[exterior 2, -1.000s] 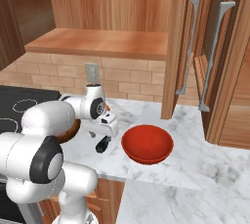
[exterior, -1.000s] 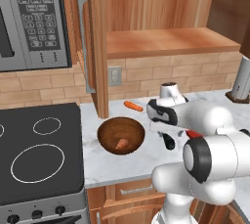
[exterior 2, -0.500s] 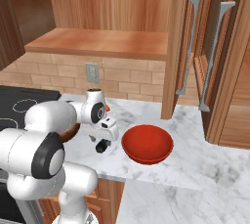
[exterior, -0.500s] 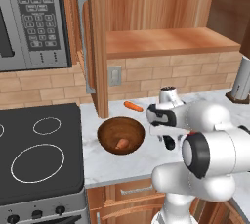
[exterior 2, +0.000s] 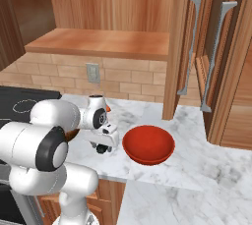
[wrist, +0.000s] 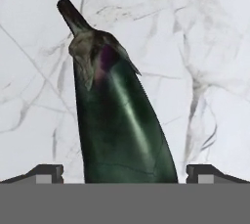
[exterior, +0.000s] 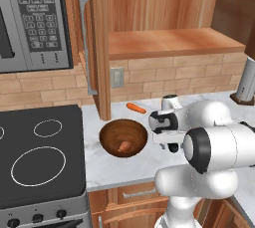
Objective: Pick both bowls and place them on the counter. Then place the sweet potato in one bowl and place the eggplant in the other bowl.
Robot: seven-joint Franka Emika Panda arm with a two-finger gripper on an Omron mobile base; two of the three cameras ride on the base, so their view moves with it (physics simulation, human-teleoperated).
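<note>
While the eggplant (wrist: 122,125) lies on the counter (exterior 2: 197,170) between the two bowls, the gripper (wrist: 124,174) has come down over it, jaws wide apart on either side. The wooden bowl (exterior: 123,137) holds the sweet potato (exterior: 124,146); the red bowl (exterior 2: 148,144) holds nothing.

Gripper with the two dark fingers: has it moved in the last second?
Yes. The gripper has dropped lower toward the white marbled counter, beside the unmoved glossy red bowl.
</note>
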